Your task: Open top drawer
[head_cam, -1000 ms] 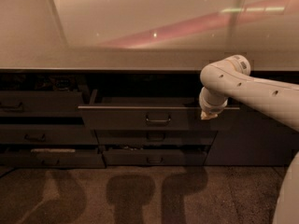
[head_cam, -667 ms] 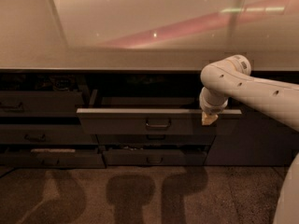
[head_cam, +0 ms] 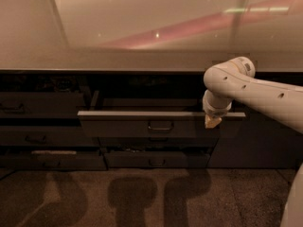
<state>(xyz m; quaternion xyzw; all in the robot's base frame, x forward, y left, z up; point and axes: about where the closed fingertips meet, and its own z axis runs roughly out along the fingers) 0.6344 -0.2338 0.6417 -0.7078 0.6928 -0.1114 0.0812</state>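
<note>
Gripper (head_cam: 211, 122) sat at right end of top drawer (head_cam: 137, 126), which stood partway out; prob. hooked over front edge to drag it. Open/closed: couldn't tell.

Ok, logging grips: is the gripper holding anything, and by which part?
Cannot tell. The gripper is at the top drawer front, near its right end, not at the handle.

Top drawer (head_cam: 118, 125), wide dark front w/ centre loop handle (head_cam: 161, 126), stands pulled out; tool (head_cam: 211, 121) at its right end.
</note>
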